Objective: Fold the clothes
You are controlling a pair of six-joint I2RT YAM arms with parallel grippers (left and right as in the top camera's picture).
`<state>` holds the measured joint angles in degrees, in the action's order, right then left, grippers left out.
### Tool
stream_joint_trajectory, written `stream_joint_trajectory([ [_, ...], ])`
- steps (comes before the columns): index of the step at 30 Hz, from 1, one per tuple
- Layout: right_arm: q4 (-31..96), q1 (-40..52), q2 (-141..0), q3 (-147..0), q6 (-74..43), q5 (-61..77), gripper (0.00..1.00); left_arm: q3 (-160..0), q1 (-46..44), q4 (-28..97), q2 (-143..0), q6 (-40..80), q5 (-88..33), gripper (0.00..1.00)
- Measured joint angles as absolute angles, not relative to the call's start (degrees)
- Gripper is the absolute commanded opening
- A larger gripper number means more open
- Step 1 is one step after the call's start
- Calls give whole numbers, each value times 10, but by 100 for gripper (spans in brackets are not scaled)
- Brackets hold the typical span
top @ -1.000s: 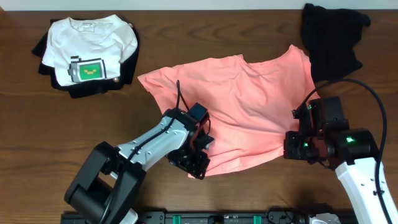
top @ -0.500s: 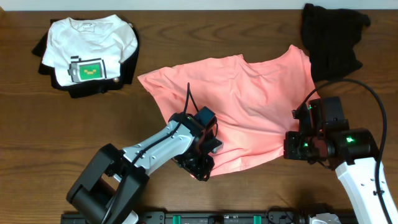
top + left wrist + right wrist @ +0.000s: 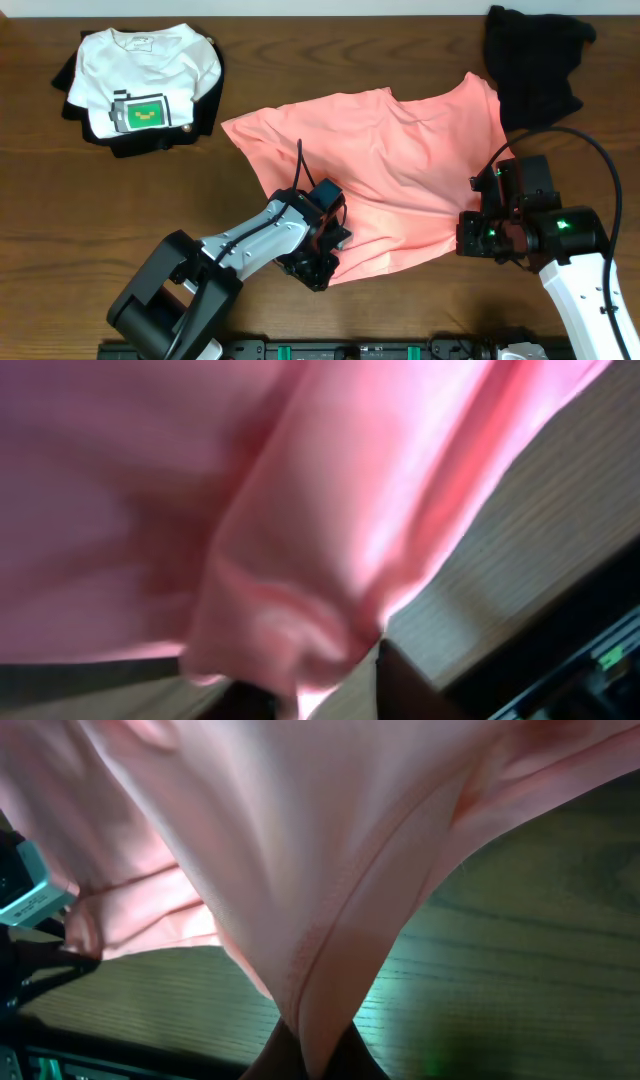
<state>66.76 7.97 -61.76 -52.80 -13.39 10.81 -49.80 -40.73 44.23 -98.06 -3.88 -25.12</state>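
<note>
Nearest you, the left hand [image 3: 322, 268] sits on the near hem of the salmon-pink T-shirt [image 3: 400, 170], left of the hem's middle. In the left wrist view a bunched fold of the hem lies between the two fingers. That picture is blurred, so you cannot tell whether they pinch it.

At the same depth, to the right, the right hand [image 3: 468, 234] is pressed together on the shirt's near right corner. In the right wrist view the cloth runs out from the fingertips [image 3: 272, 1058] in a ridge, with the surface [image 3: 120, 230] showing on either side.

Beyond the hands, the shirt lies spread and wrinkled across the middle of the surface, one sleeve pointing left and the other reaching far right. At the far right corner a crumpled black garment [image 3: 535, 60] lies against that sleeve. At the far left, a folded white T-shirt [image 3: 150, 65] with a green print rests on a pile of dark clothes [image 3: 205, 120], well apart from the pink shirt.
</note>
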Motion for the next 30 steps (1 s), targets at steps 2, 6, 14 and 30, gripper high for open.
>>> stream_joint_trajectory([
  [2, 668, 80, -618, -528, -134, 108, 1, -497, -407, 437, -981, -33, -251, 23],
  [6, 668, 80, -618, -528, -134, 108, 1, -495, -407, 430, -981, -26, -251, 22],
  [14, 667, 80, -618, -528, -134, 108, 1, -494, -407, 406, -981, -14, -251, 6],
  [30, 645, 80, -618, -528, -134, 109, 1, -569, -356, 472, -917, 1, -251, 6],
])
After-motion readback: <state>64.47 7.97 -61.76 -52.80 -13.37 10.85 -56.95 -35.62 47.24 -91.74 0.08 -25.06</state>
